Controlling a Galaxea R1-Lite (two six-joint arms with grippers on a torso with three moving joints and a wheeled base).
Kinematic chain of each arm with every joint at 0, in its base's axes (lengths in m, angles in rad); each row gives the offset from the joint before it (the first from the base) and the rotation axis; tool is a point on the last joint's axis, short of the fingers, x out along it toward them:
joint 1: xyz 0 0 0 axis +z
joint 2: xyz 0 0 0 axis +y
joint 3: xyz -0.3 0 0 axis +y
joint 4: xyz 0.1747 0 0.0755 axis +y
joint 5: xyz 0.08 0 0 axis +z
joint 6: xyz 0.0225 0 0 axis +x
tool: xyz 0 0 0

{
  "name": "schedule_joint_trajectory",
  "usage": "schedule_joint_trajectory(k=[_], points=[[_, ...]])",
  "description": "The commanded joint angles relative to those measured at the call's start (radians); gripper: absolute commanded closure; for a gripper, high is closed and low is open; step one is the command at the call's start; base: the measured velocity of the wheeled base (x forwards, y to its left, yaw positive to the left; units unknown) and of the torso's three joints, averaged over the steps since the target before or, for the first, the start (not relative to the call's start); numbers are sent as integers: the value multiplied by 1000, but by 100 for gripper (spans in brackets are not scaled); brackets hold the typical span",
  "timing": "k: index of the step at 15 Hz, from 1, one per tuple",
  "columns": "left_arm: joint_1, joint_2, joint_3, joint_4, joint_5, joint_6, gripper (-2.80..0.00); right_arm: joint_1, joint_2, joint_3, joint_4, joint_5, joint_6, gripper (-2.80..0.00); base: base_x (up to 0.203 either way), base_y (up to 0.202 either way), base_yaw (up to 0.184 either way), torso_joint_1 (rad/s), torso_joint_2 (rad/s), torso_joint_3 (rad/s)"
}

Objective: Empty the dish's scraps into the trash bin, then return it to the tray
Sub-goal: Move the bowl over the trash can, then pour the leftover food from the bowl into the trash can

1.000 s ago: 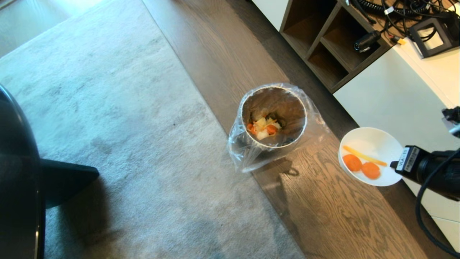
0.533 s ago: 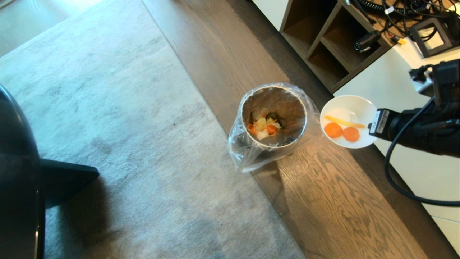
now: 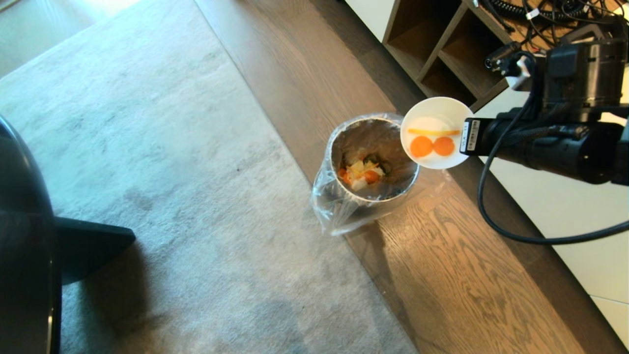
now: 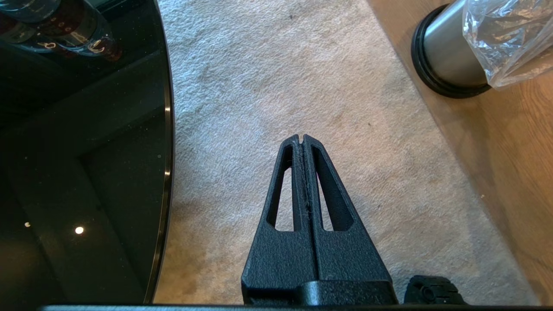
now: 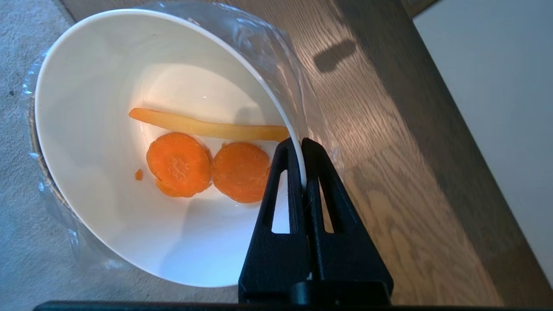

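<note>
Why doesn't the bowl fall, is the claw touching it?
Touching. The right wrist view shows the right gripper with its jaws pinched on the bowl's rim.

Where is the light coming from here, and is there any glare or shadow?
Head view: a warm sunlit patch on the wood floor beside the trash bin, whose shadow falls toward the camera. Right wrist view: small glints inside the dish; a dark shadow spot on the floor.

Rug and wood floor.
Grey rug [image 3: 147,162] left, sunlit wood floor [image 3: 442,275] right; open shelves [image 3: 437,64] far right, perhaps a cabinet.
</note>
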Motion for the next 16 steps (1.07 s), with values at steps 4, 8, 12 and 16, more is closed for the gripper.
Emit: schedule_joint_trajectory(k=[4,8,12,16], points=[[0,0,0,0,1,0,0,19,109,7,-272,-4,-259,0,0,0,0,0,0,0],[0,0,0,0,1,0,0,19,167,15,-501,-3,-482,0,0,0,0,0,0,0],[0,0,0,0,1,0,0,42,218,72,-762,7,-681,0,0,0,0,0,0,0],[0,0,0,0,1,0,0,107,216,152,-888,7,-773,0,0,0,0,0,0,0]])
